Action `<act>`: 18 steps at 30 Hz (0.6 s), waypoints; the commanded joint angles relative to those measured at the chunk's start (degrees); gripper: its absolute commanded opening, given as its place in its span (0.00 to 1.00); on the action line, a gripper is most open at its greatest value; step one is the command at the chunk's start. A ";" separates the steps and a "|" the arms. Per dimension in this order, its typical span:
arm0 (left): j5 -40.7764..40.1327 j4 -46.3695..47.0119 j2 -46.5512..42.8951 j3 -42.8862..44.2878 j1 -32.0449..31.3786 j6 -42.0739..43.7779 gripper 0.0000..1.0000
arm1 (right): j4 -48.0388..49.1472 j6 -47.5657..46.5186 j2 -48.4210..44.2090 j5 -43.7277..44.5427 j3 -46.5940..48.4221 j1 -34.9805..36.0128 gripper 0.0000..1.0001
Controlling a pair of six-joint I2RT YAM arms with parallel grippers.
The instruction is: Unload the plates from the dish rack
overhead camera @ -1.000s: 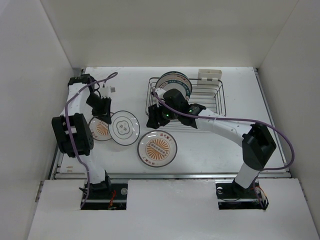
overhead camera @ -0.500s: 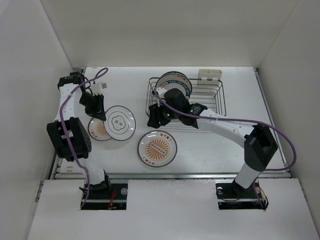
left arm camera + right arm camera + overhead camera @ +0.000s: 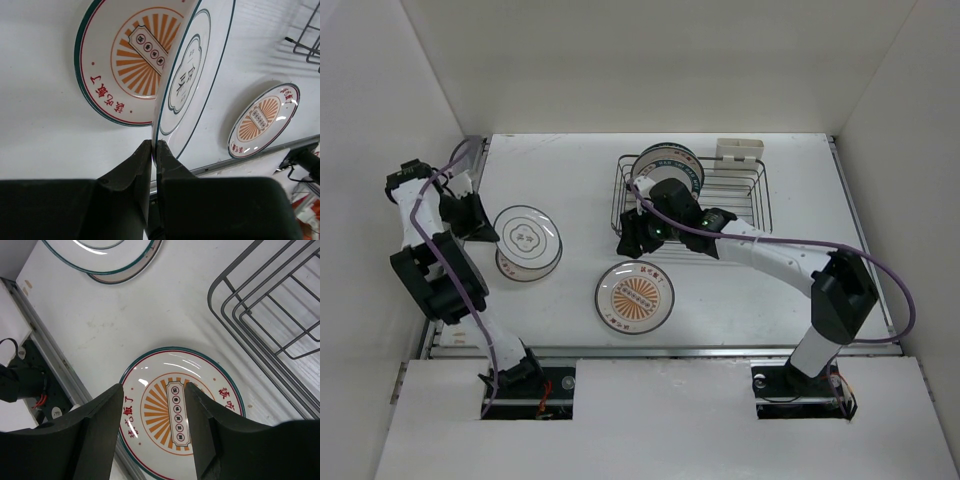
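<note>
My left gripper (image 3: 154, 145) is shut on the rim of a white plate with a thin green rim (image 3: 187, 85) and holds it tilted just above a sunburst plate (image 3: 125, 65) lying on the table. In the top view this gripper (image 3: 485, 225) is at the far left with the held plate (image 3: 527, 238). My right gripper (image 3: 152, 395) is open and empty above a second sunburst plate (image 3: 175, 410), beside the dish rack's (image 3: 265, 320) front left corner. In the top view the rack (image 3: 720, 200) holds upright plates (image 3: 668, 160) at its back left.
A white caddy (image 3: 738, 150) is clipped to the rack's far edge. The second sunburst plate (image 3: 635, 297) lies near the front rail (image 3: 660, 350). The side wall stands close behind the left arm (image 3: 415, 200).
My left arm has swung left with the green-rimmed plate, from beside the left sunburst plate to over it. The right arm has barely moved.
</note>
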 commanded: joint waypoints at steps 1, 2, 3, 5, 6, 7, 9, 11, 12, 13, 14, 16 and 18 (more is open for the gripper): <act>3.67 -0.79 4.06 0.98 0.38 -1.64 0.00 | 1.01 -0.64 -2.93 0.53 0.22 0.70 0.58; 2.80 -0.79 4.94 0.98 0.90 -2.43 0.00 | 1.01 -0.64 -2.93 0.53 0.22 0.70 0.58; 2.09 -0.79 5.82 0.98 0.91 -2.44 0.00 | 1.01 -0.64 -2.93 0.53 0.22 0.70 0.58; 0.42 -0.79 8.01 0.98 0.91 -3.23 0.00 | 1.01 -0.64 -2.93 0.53 0.22 0.70 0.58; 0.42 -0.79 8.02 0.98 0.91 -3.23 0.00 | 1.01 -0.64 -2.93 0.53 0.22 0.70 0.58; -0.45 -0.79 8.81 0.98 0.91 -3.75 0.02 | 1.01 -0.64 -2.93 0.53 0.22 0.70 0.58; -2.39 0.52 8.81 0.45 0.91 -3.76 0.09 | 1.01 -0.64 -2.93 1.06 0.22 0.70 0.58; -4.75 1.22 8.81 -0.07 0.91 -4.46 0.16 | 0.48 -0.64 -2.93 1.06 0.22 0.70 0.58; -5.55 1.23 8.81 -0.08 0.91 -5.07 0.19 | 0.48 -0.64 -2.93 1.58 0.22 0.70 0.58; -6.26 1.84 8.81 -0.08 0.91 -5.08 0.19 | 0.48 -0.64 -2.93 1.58 0.22 0.70 0.58; -6.87 1.84 8.81 -0.08 0.91 -5.08 0.19 | 0.48 -0.64 -2.93 1.58 0.74 0.70 0.58; -9.07 3.07 8.29 -0.69 0.91 -5.69 0.20 | -0.04 -0.64 -3.46 2.19 0.74 0.70 0.58; -9.86 3.07 8.29 -0.69 0.91 -5.69 0.23 | -0.65 -0.64 -3.98 3.51 0.74 0.70 0.60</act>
